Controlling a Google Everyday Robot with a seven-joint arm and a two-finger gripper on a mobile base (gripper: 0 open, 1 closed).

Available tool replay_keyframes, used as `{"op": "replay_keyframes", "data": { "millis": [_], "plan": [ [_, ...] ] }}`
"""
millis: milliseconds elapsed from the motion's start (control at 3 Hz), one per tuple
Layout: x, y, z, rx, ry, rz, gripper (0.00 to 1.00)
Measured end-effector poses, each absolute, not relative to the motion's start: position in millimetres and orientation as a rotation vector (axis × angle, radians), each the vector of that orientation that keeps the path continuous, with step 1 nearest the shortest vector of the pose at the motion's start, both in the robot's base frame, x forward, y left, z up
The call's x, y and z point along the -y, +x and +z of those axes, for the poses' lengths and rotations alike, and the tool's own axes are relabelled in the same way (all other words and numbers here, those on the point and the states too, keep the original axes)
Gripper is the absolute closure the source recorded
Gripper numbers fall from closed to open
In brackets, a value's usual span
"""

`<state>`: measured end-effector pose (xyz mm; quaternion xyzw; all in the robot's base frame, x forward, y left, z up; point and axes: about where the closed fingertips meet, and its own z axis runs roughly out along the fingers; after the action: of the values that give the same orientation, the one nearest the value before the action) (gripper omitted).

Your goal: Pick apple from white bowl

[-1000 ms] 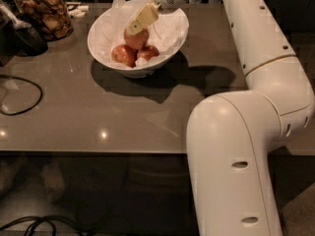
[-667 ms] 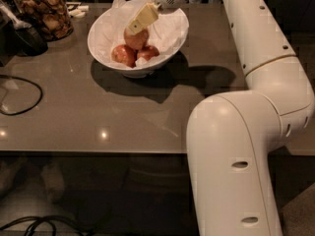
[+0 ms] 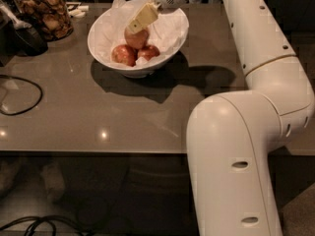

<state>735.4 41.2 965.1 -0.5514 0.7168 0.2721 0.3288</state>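
apple (image 3: pixel 137 37), the paler one, sits toward the back of the white bowl (image 3: pixel 129 72), propped above two smaller redder apples (image 3: pixel 124 54) on crinkled white paper (image 3: pixel 170 31). gripper (image 3: pixel 142 17) is down on its upper side; whether it has closed on the fruit, cannot tell. to do this step well, i judge the grip should span the apple's widest part, then lift straight clear of the rim so paper and neighbours are undisturbed; glass jar (image 3: pixel 47 14) of brown snacks stands on the surface (image 3: pixel 123 117) left of the bowl.

High downward view, jaws in bowl (image 3: pixel 129 71)
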Motion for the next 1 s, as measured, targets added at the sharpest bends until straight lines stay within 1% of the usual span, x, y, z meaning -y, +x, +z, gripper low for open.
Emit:
{"op": "replay_keyframes", "data": {
  "millis": [333, 667, 1000],
  "plan": [
    [-41.2, 735.4, 965.1, -1.876, -1.443, 0.712, 0.14],
    [-41.3, 735.4, 965.1, -1.876, -1.443, 0.712, 0.00],
    [-41.3, 735.4, 965.1, -1.876, -1.443, 0.712, 0.00]
  ]
}}
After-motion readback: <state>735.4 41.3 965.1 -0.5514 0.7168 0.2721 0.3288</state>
